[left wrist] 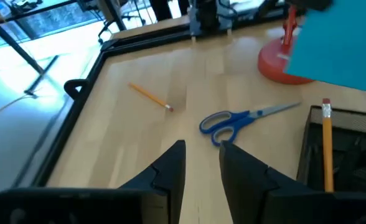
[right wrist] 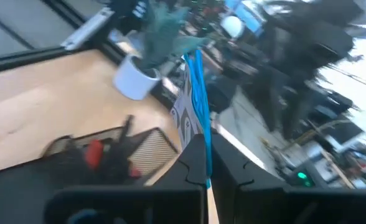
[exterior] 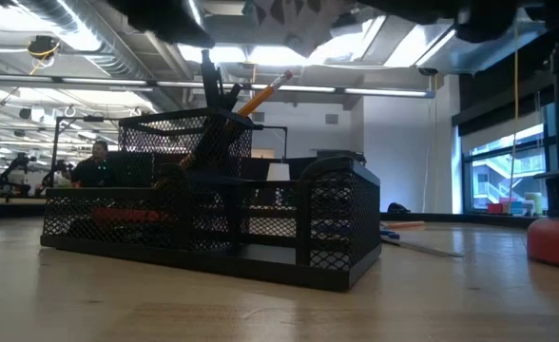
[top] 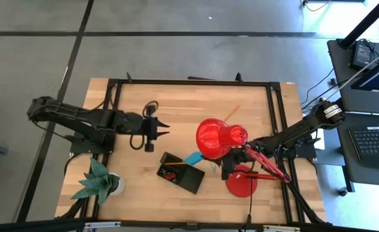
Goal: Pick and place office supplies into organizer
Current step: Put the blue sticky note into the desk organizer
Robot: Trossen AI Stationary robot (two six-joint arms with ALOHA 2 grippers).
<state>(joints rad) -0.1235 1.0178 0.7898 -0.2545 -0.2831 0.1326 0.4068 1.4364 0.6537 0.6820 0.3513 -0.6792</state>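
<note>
The black mesh organizer [top: 180, 171] stands on the table's near middle, with a pencil [exterior: 265, 95] leaning upright in its cup and a red piece [right wrist: 94, 152] inside. My right gripper [right wrist: 206, 155] reaches in from the right under the red lamp shade and is shut on a blue sticky-note pad [top: 192, 158] just above the organizer's right end. My left gripper [top: 158, 129] hovers open left of the lamp, touching nothing. Ahead of it, blue-handled scissors [left wrist: 239, 119] and a loose pencil [left wrist: 150, 96] lie flat on the table. My right gripper pinches the blue pad between its two fingers by one edge [right wrist: 201, 134]. The fingers come about level from the table's right. The pad stands out beyond the fingertips, seen edge-on in the right wrist view, and is lifted clear of the table and the organizer.
The lamp's red shade [top: 218, 137] hangs over the table's middle right and hides part of my right arm; its round base [top: 241, 182] stands near the front right. A green paper plant in a white pot [top: 99, 180] is at the front left. The black frame [top: 189, 82] rims the table.
</note>
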